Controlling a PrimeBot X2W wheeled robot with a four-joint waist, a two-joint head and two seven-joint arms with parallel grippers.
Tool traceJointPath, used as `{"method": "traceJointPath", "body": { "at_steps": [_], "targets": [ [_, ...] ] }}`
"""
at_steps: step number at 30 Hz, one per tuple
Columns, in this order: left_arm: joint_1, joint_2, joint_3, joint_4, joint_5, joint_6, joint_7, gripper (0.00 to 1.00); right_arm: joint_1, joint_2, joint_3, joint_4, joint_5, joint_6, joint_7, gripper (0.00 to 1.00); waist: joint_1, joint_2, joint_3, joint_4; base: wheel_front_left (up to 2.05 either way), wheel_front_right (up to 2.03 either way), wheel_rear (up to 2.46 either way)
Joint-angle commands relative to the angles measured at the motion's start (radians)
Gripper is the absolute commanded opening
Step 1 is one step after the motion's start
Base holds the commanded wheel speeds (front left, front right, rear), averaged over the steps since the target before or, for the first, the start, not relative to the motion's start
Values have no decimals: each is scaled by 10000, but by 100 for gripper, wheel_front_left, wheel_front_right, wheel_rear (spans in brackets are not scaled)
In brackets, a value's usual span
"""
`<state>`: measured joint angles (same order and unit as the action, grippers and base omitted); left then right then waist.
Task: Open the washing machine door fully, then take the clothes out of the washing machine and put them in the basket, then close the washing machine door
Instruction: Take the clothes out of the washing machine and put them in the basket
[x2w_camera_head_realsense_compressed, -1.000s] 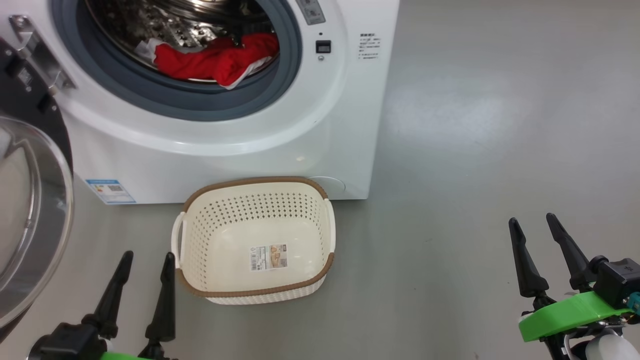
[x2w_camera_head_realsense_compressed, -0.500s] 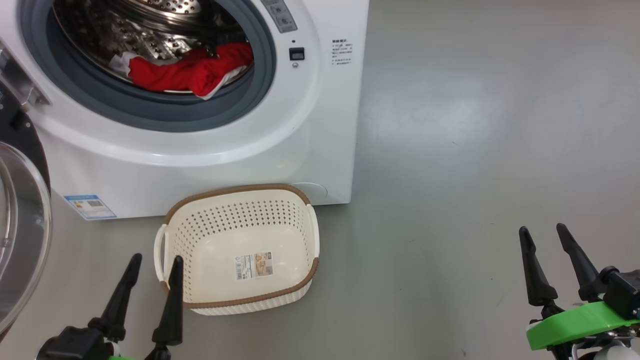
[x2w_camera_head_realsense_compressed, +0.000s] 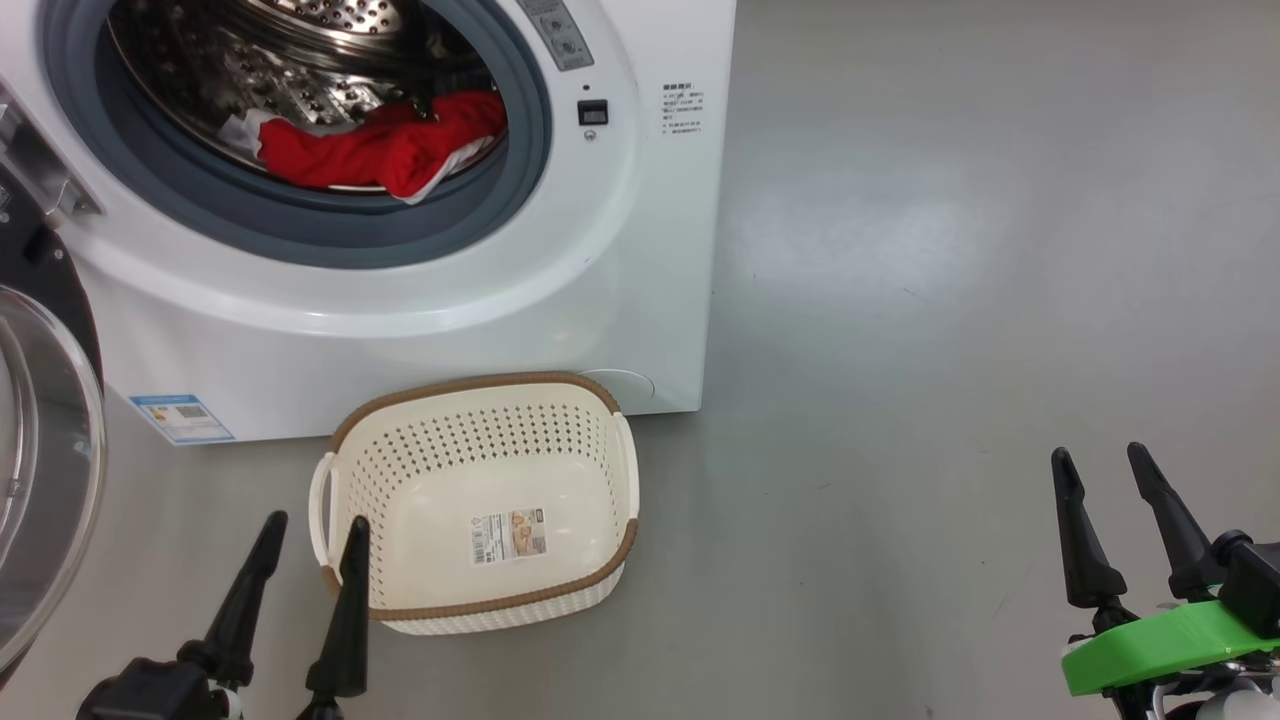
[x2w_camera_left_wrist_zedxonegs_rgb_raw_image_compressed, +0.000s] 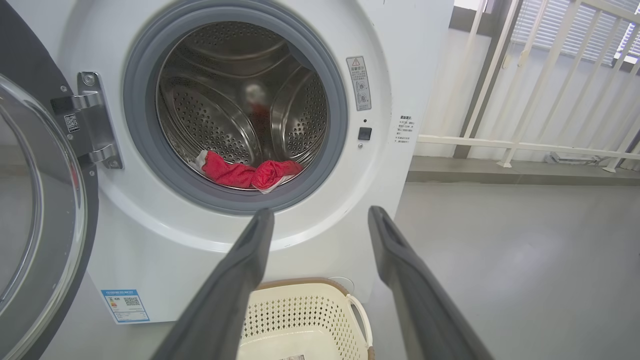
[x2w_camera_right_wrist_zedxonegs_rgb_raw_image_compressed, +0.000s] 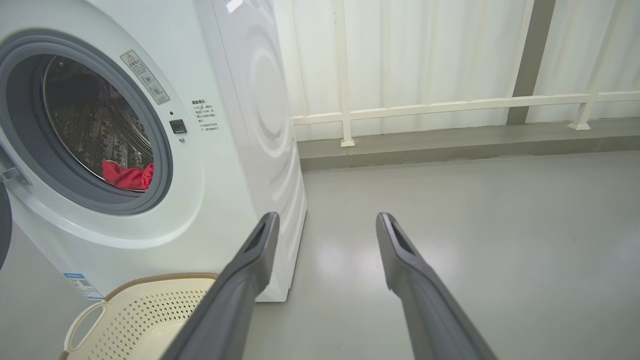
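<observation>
Two grippers, my left (x2w_camera_head_realsense_compressed: 317, 520) and right (x2w_camera_head_realsense_compressed: 1098, 452), hang low over the floor (x2w_camera_head_realsense_compressed: 900, 300), both spread wide and empty. Red clothes (x2w_camera_head_realsense_compressed: 380, 155) lie at the drum's front lip inside the washing machine (x2w_camera_head_realsense_compressed: 400, 330), well beyond both. The basket (x2w_camera_head_realsense_compressed: 470, 382) sits just beside my left gripper. My left wrist view adds the open washing machine door (x2w_camera_left_wrist_zedxonegs_rgb_raw_image_compressed: 50, 225) and its hinge (x2w_camera_left_wrist_zedxonegs_rgb_raw_image_compressed: 92, 125).

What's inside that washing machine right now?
A red garment with white trim lies at the front of the steel drum. Anything underneath it is hidden.
</observation>
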<state>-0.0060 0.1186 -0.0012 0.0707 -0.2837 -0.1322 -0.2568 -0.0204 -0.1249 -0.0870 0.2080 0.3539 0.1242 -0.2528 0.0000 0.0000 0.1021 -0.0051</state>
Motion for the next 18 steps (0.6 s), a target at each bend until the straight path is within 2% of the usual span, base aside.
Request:
{"method": "traceJointPath", "body": {
  "at_steps": [1,12,18],
  "targets": [
    [-94,237,265,-262,-116,15,-49,100,69,-136,145,-287,-128,65,-90,100,0,0,-21,16,0,0,0],
    [-69,303,139,-170,-479,15,-49,100,122,-153,204,-258,-119,65,-90,100,0,0,-135,76,1,-2,1],
    [-85,394,59,-199,-640,15,-49,100,110,-173,255,-218,-69,65,-90,100,0,0,-142,93,55,-69,14]
  ]
}}
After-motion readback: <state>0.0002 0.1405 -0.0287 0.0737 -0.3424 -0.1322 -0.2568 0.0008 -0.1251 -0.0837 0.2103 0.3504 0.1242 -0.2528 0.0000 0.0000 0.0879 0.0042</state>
